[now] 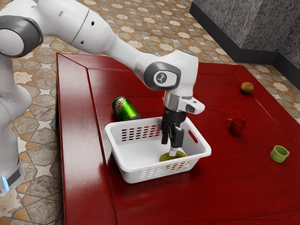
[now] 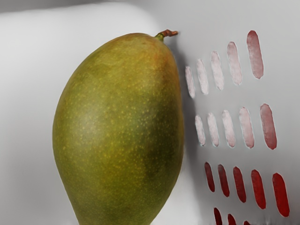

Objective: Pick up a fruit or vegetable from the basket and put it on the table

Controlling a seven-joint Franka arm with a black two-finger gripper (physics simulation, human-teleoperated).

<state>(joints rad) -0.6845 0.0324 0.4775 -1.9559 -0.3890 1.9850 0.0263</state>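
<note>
As wrist view shows, the mango is stemmed.

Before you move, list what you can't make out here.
Mango's one end: cut off by the wrist view's lower edge.
Can's end nearest the basket: hidden behind its rim in the exterior view.
Round brown thing: too small in the exterior view to name.
</note>
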